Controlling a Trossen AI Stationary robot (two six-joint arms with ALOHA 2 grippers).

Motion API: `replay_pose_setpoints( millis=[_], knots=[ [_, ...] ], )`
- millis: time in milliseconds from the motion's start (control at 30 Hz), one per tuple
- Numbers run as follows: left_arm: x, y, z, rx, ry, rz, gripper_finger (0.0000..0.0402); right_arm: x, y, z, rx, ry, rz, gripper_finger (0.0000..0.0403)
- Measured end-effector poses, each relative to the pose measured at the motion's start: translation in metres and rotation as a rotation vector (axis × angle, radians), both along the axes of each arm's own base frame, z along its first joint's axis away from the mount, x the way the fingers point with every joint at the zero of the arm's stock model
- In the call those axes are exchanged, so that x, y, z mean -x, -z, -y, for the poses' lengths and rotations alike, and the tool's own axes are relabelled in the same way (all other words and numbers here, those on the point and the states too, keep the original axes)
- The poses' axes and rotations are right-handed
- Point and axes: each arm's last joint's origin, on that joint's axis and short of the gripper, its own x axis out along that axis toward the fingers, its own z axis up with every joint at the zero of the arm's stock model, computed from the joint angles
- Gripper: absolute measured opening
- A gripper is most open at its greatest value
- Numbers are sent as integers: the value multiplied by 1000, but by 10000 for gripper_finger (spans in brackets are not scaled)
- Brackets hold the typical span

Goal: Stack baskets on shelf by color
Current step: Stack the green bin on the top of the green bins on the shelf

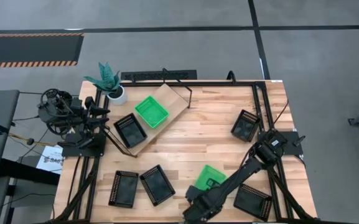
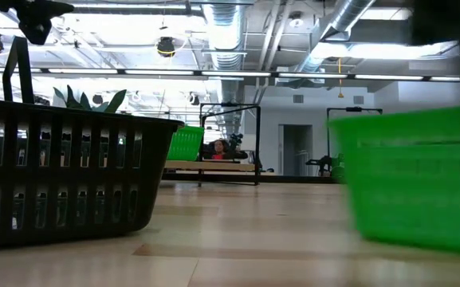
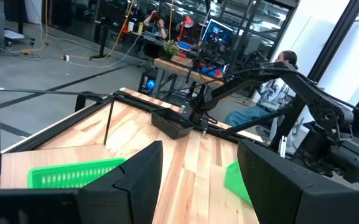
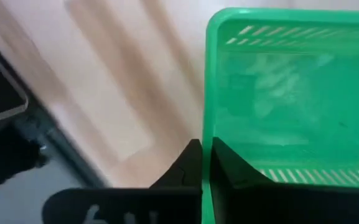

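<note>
A bright green basket [image 1: 213, 175] lies at the table's near middle, and my right gripper [image 1: 207, 186] is shut on its rim. It shows large in the low view [image 2: 413, 175]. The light-wood shelf [image 1: 172, 98] lies slanted at the far left and carries a second green basket [image 1: 151, 112] and a black basket [image 1: 130, 130]. More black baskets rest on the table at the near left [image 1: 124, 188] [image 1: 157, 185], the right [image 1: 246, 126] and the near right [image 1: 252, 202]. My left gripper [image 3: 201, 186] is open and empty at the left edge, beside the shelf. My right gripper pinches one side wall of the green basket at its rim [image 4: 206, 134], near a corner. One finger [image 4: 226, 165] is inside the basket and the other outside. The fingers come from the table's right side. Whether the basket is clear of the table I cannot tell.
A potted plant [image 1: 107, 84] stands at the far left corner beside the shelf. A black basket [image 2: 62, 175] fills the low view's left. Bare wood lies in the table's middle [image 1: 204, 137]. A person [image 3: 285, 62] sits beyond the table.
</note>
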Motion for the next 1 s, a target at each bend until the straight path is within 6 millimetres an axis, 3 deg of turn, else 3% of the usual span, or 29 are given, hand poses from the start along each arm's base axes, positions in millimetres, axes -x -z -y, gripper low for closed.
replay_pose_setpoints(
  millis=[267, 500, 800, 1000],
  knots=[
    [0, 0, 0, 21, -2, 3, 198, -15, -35, 59, 185, -265, 18, 10],
    [0, 0, 0, 22, -3, 3, 198, -35, -79, 136, 416, -606, 53, 5],
    [0, 0, 0, 23, -2, 4, 198, -72, -94, 249, 613, -818, 53, 4],
    [0, 0, 0, 23, -2, 4, 198, -88, -103, 294, 740, -910, 106, 3]
  ],
)
